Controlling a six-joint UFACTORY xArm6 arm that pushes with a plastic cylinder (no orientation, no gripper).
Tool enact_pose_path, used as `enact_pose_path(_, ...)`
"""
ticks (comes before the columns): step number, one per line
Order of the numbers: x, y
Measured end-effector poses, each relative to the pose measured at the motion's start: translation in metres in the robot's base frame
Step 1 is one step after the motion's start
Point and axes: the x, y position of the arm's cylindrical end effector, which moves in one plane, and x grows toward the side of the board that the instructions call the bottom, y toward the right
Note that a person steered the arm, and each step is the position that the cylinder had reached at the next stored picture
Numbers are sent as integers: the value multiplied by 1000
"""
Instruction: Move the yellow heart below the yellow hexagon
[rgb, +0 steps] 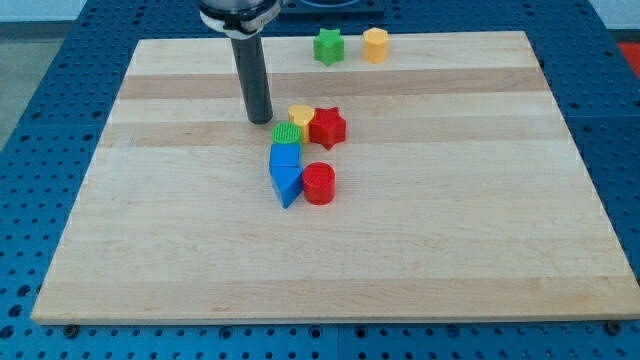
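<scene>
The yellow heart (301, 115) lies near the board's middle, touching the red star (327, 127) on its right and the green round block (287, 135) below it. The yellow hexagon (375, 45) sits at the view's top, right of the green star (328, 46). My tip (260, 119) stands on the board just left of the yellow heart, a small gap apart.
A blue cube (285, 156), a blue triangle (286, 184) and a red cylinder (318, 184) cluster just below the green round block. The wooden board (150, 250) lies on a blue perforated table.
</scene>
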Motion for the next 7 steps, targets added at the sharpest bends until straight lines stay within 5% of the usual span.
enact_pose_path(3, 18, 63)
enact_pose_path(7, -62, 90)
